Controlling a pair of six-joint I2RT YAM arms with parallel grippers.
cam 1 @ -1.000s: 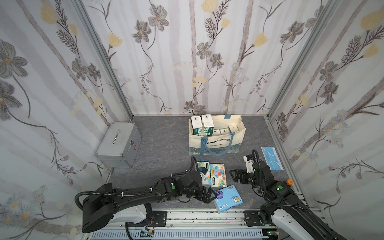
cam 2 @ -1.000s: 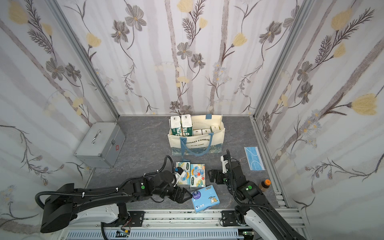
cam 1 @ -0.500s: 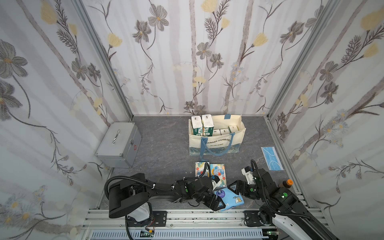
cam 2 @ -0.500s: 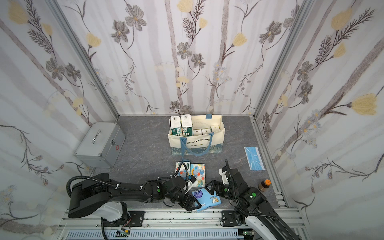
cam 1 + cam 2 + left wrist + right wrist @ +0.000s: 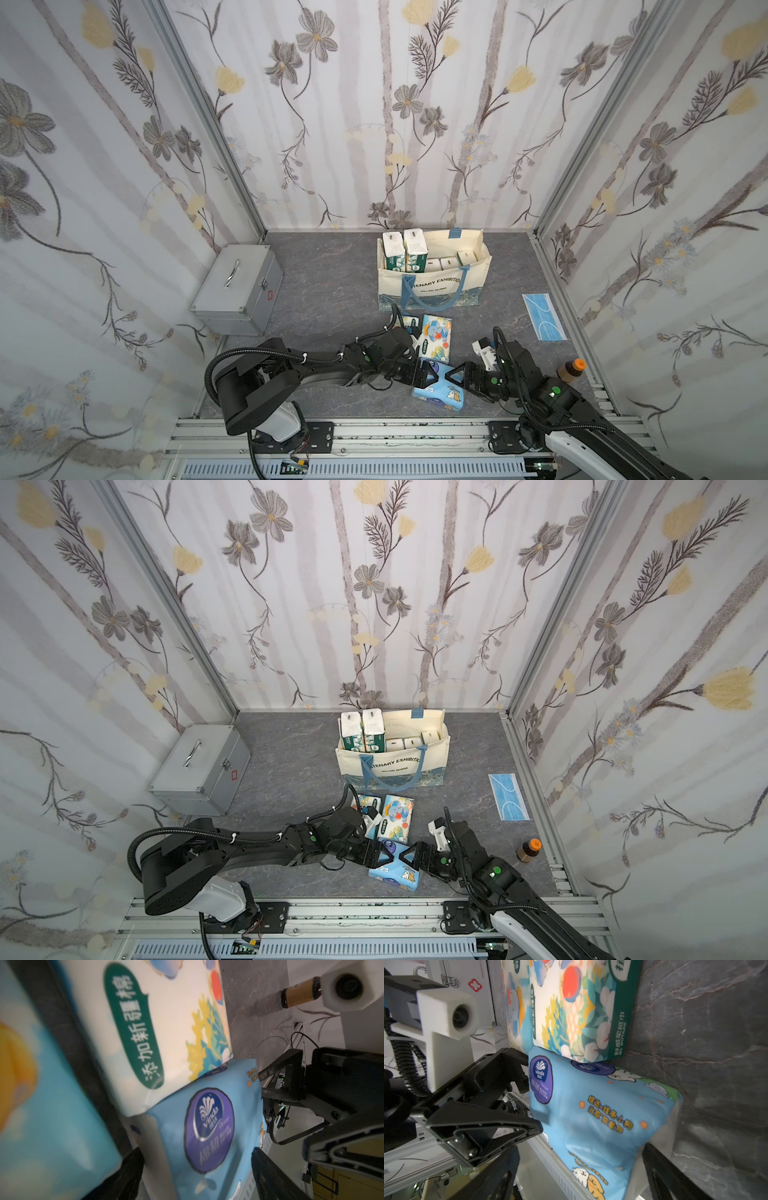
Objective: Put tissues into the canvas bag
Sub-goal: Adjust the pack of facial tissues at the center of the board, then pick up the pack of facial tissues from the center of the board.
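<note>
while the light blue vinda tissue pack (image 5: 442, 395), well short of the canvas bag (image 5: 432, 286), is being flanked by the partly shut left gripper (image 5: 430, 371) and open right gripper (image 5: 454, 376), a two-way tug that tears its wrap is being risked.

Grey metal case (image 5: 237, 286) sits closed, handle up, by the left wall on the grey marbled tabletop (image 5: 324, 274). Blue face mask (image 5: 542, 316) lies flat by the right wall. Orange-capped brown bottle (image 5: 570, 370) stands upright near it, not touching.
</note>
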